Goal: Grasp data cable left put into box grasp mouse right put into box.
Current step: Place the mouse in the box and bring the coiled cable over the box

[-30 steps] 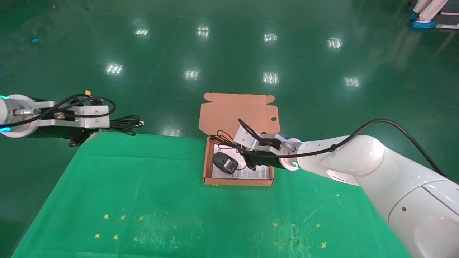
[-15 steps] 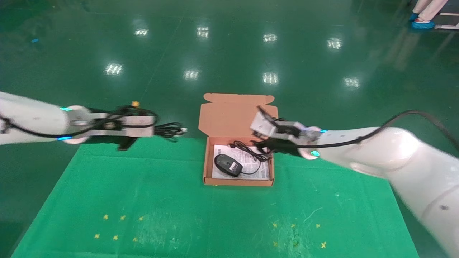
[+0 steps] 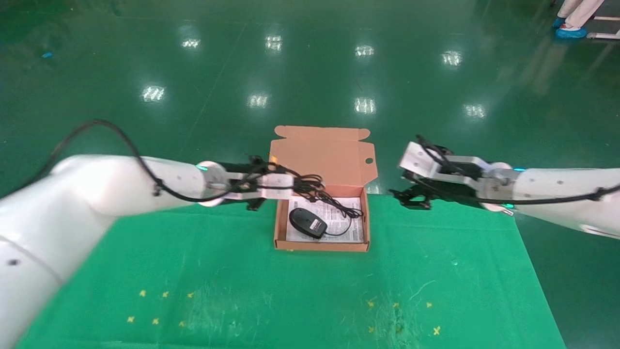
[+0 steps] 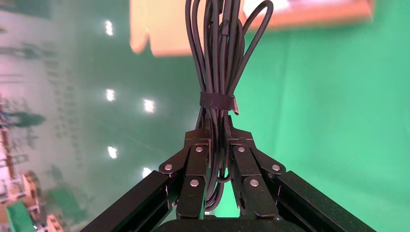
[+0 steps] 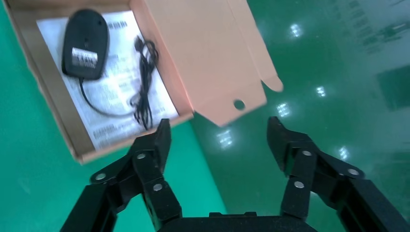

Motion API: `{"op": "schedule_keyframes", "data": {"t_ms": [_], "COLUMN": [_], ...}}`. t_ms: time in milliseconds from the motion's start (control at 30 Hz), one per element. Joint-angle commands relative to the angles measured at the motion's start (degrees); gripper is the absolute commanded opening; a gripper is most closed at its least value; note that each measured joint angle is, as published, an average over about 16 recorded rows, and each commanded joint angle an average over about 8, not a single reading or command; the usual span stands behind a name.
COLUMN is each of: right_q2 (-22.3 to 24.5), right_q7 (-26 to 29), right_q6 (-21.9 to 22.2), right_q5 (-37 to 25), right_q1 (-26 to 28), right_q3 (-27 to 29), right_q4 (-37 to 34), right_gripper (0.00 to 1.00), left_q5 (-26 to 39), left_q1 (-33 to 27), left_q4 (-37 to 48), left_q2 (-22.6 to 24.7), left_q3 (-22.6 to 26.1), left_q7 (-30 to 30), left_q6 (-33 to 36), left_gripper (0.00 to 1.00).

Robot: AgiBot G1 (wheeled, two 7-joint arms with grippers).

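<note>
The salmon-orange box (image 3: 278,228) stands open at the table's far middle, its lid flap (image 3: 319,155) up. The black mouse (image 3: 307,222) lies upside down on the white sheet inside, its thin cord (image 3: 339,207) coiled beside it; both show in the right wrist view, mouse (image 5: 86,43) and box (image 5: 53,96). My left gripper (image 3: 298,185) is shut on the tied data cable (image 4: 217,72) and holds it over the box's far left corner. My right gripper (image 5: 215,135) is open and empty, to the right of the box near the table's far edge (image 3: 409,196).
The green table cloth (image 3: 290,291) has small yellow cross marks near the front. Beyond its far edge is the shiny green floor. A person's feet (image 3: 571,29) show far at the back right.
My left arm has swung right, carrying the data cable from off the table's left to the box. My right gripper has let go of the mouse's cord, left the box and moved right.
</note>
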Motion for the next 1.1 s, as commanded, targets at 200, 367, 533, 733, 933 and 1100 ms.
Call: {"op": "schedule_keyframes", "data": {"t_ms": [200, 367, 533, 733, 933, 1100], "right_q2": [10.32, 15.48, 17.63, 18.11, 17.80, 17.41], "right_q7": [8.24, 15.45, 19.75, 20.54, 20.29, 20.23], "right_q6": [0.18, 1.12, 1.44, 1.44, 1.41, 1.77], "right_q5": [-5.02, -9.28, -11.97, -12.72, -12.37, -12.36], "right_q1": [0.51, 0.27, 0.13, 0.23, 0.20, 0.69], "right_q3": [-2.23, -3.66, -4.49, -4.74, -4.64, -4.31], "right_q4": [13.28, 21.41, 25.78, 26.78, 26.25, 26.07], "right_gripper": [1.00, 1.00, 1.00, 1.00, 1.00, 1.00], "left_q5": [-6.92, -13.52, -17.66, -18.94, -18.39, -17.77], "left_q1": [2.00, 3.55, 3.72, 3.63, 3.70, 3.93], "left_q4": [8.83, 8.97, 8.93, 9.22, 8.58, 6.41], "left_q2": [7.43, 8.08, 8.29, 8.40, 7.89, 6.85], "left_q3": [1.00, 4.97, 8.94, 10.09, 9.68, 10.36], "left_q7": [10.24, 14.16, 14.33, 13.87, 14.15, 13.74], "left_q6": [-5.59, -7.71, -9.53, -10.16, -9.94, -10.89], "left_gripper": [0.00, 0.00, 0.51, 1.00, 1.00, 1.00]}}
